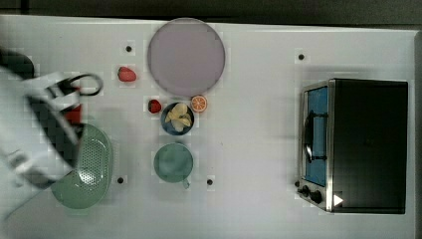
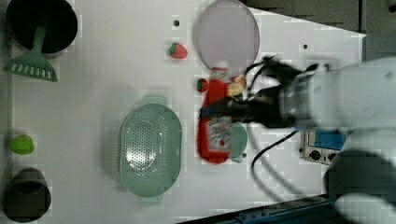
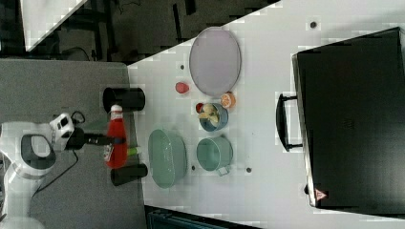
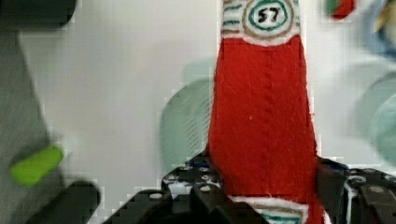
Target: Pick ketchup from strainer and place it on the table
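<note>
The gripper is pinching the ketchup about its middle, one finger on each side, and the bottle is up in the air, clear of the strainer; in the left view it hangs near the centre of the frame, white cap toward the top, just to the right of the strainer's rim and in front of the teal cup. In the right view the ketchup sits left of centre, the gripper clamped across it from the white arm at the far left; the strainer lies to its right on the table, its perforated basin holding nothing. In the top view the strainer is at the lower left, half covered by the arm; a lilac plate sits at upper centre, with a strawberry to its left, a second strawberry and an orange slice below it, then a blue bowl and the teal cup; a toaster oven fills the right side. In the wrist view the red bottle stands squeezed between the dark fingers.
</note>
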You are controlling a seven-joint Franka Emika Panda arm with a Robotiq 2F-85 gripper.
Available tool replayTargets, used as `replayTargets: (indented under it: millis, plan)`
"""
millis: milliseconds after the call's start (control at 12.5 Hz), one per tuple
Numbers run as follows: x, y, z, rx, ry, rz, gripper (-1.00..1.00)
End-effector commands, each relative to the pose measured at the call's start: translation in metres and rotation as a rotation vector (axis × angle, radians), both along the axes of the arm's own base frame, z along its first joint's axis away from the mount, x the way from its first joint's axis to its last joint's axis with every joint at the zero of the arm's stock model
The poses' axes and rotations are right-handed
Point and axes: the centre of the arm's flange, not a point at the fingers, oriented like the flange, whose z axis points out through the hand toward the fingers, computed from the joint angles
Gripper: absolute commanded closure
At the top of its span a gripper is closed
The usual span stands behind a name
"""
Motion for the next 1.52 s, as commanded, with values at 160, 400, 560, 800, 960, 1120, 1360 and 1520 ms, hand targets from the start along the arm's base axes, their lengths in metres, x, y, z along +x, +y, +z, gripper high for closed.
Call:
replayTargets:
  millis: [160,400,560,800,960,1120,1360,1520]
  plan:
    - [0.040,-0.117,0.009,-0.084,0.022,-0.025,-0.13]
    - [0.051,-0.182,0.008,-0.174,0.018,0.026,-0.13]
    - [0.057,-0.218,0.004,-0.172,0.020,0.093,-0.13]
    - [0.054,-0.265,-0.023,-0.168,0.064,0.098,-0.13]
    - [0.048,-0.289,-0.056,-0.157,0.064,0.084,-0.13]
    - [0.037,-0.307,-0.096,-0.145,0.048,0.060,-0.13]
    - [0.011,-0.324,-0.154,-0.124,0.043,0.027,-0.13]
    - [-0.001,-0.328,-0.181,-0.101,0.011,0.011,-0.13]
